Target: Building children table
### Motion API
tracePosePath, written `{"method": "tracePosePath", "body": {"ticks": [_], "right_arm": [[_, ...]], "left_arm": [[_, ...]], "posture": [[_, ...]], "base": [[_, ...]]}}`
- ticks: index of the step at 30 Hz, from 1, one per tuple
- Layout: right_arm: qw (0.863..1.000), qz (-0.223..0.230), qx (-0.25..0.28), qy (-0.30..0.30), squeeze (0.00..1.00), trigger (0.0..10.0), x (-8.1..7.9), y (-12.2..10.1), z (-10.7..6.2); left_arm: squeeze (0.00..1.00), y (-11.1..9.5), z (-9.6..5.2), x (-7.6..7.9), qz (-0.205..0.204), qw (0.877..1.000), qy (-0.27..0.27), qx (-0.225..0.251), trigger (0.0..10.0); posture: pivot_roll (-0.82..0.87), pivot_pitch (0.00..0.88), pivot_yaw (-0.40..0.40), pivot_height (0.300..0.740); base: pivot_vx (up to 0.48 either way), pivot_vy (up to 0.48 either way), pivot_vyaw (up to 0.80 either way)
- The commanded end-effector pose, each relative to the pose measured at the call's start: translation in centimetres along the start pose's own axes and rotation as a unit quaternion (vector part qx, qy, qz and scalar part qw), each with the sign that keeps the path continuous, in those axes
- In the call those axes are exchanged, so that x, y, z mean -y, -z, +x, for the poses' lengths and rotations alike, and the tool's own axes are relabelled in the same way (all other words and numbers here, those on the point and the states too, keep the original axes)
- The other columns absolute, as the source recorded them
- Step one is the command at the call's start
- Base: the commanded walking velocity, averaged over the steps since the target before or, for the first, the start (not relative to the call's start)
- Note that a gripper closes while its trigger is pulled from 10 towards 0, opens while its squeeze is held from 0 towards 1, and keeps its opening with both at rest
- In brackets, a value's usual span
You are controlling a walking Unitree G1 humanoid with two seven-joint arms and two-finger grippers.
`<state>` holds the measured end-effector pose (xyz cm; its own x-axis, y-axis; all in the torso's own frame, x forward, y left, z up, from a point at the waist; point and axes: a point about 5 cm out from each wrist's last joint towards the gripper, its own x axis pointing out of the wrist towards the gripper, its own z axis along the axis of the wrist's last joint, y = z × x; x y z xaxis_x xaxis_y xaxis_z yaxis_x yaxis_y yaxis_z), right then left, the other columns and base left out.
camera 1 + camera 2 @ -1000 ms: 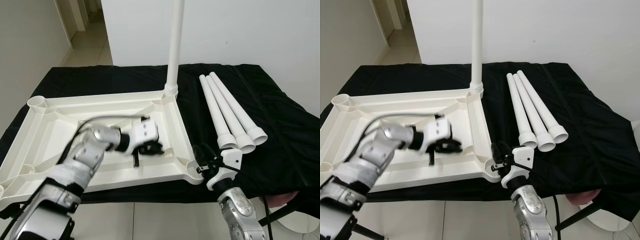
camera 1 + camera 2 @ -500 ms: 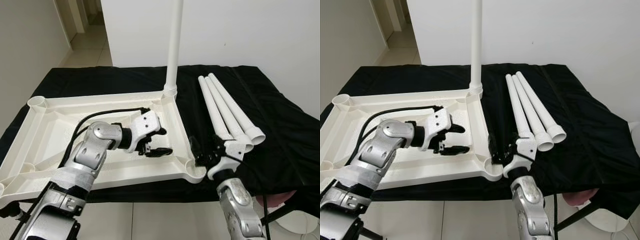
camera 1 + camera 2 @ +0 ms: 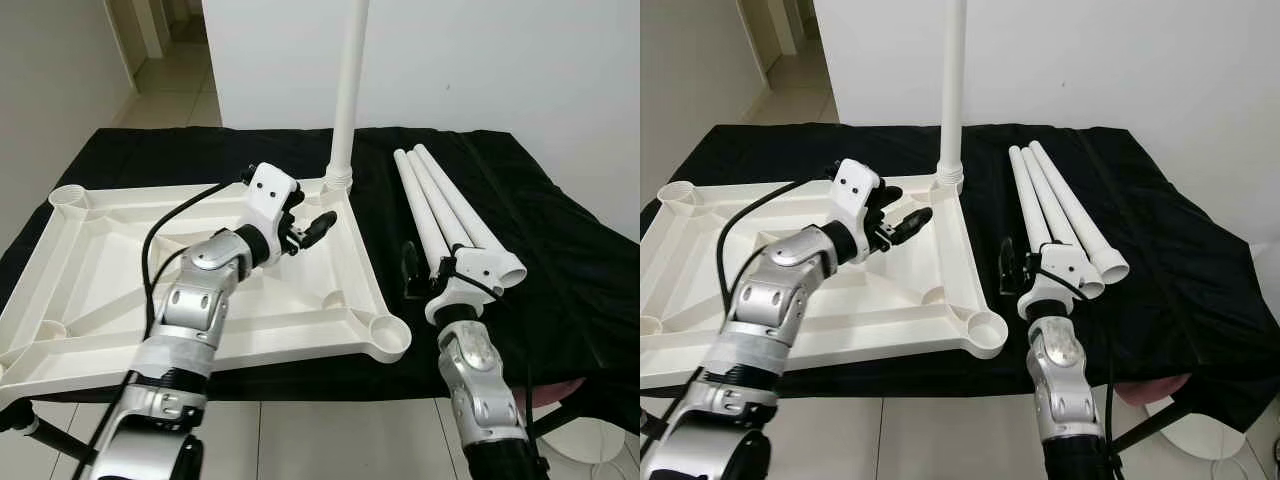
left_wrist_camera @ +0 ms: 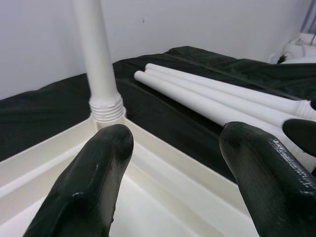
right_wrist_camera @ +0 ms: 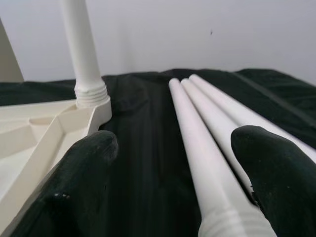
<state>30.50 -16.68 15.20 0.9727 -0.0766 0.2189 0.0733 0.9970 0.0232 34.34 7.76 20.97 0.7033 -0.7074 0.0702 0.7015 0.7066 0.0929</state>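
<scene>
A white plastic tabletop (image 3: 120,300) lies upside down on the black cloth. One white leg (image 3: 350,90) stands upright in its far right corner socket. Three loose white legs (image 3: 450,215) lie side by side to the right of it. My left gripper (image 3: 305,225) hovers open over the tabletop's far right part, just short of the upright leg (image 4: 96,59), with nothing between its fingers (image 4: 94,182). My right gripper (image 3: 418,272) is open beside the thick ends of the loose legs (image 5: 207,128), and holds nothing.
The near right corner socket (image 3: 388,335) and the far left corner socket (image 3: 67,195) are bare. The black cloth (image 3: 560,260) drapes over the table's edges. A white wall stands close behind. Tiled floor lies below the front edge, with a pink object (image 3: 570,390) at lower right.
My left gripper has lifted from the middle of the tabletop toward the upright leg's corner. My right gripper has moved from the near right corner up to the loose legs' thick ends.
</scene>
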Motion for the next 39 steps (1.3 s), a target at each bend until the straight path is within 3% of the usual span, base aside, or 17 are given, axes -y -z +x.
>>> {"method": "tracePosePath", "body": {"ticks": [1,6,11,15,21,34,39], "right_arm": [[1.0,-0.006,-0.012,0.011,0.0,10.0,0.3,0.5,0.1],[1.0,-0.015,-0.012,0.024,0.0,10.0,0.4,0.3,1.0],[0.999,-0.029,-0.015,0.032,0.0,10.0,0.7,0.3,2.2],[0.999,-0.028,-0.02,0.027,0.0,10.0,0.8,0.3,2.7],[1.0,-0.019,-0.02,-0.001,0.0,10.0,0.6,0.6,3.2],[0.996,-0.02,-0.085,0.011,0.0,10.0,3.7,3.2,3.7],[0.995,-0.011,-0.101,-0.01,0.0,10.0,3.3,4.1,3.2]], "left_arm": [[0.0,0.2,0.0,-0.7,-0.012,0.997,-0.07,-0.002,10.0],[0.0,0.6,-0.2,-0.5,-0.022,0.995,-0.098,0.005,10.0],[0.0,1.7,-1.1,-0.4,-0.059,0.985,-0.162,0.005,10.0],[0.0,2.0,-1.7,-0.3,-0.05,0.981,-0.186,0.009,10.0],[0.0,1.7,-2.0,-0.4,-0.046,0.979,-0.195,0.026,10.0],[0.0,1.2,-2.7,-0.4,-0.03,0.978,-0.202,0.029,10.0],[0.0,1.0,-2.6,-0.3,-0.022,0.979,-0.202,0.031,10.0]], "posture": [[-0.06,0.0,-0.026,0.74],[-0.05,0.0,-0.035,0.74],[-0.04,0.0,-0.047,0.74],[-0.02,0.0,-0.069,0.74],[-0.01,0.0,-0.084,0.74],[-0.01,0.0,-0.059,0.74],[0.0,0.0,-0.062,0.74]], "base": [[0.0,0.0,0.0],[0.0,0.0,0.0],[0.0,0.0,0.0],[0.0,0.0,0.0],[0.0,0.0,0.0],[0.0,0.0,0.0],[0.0,0.0,0.0]]}}
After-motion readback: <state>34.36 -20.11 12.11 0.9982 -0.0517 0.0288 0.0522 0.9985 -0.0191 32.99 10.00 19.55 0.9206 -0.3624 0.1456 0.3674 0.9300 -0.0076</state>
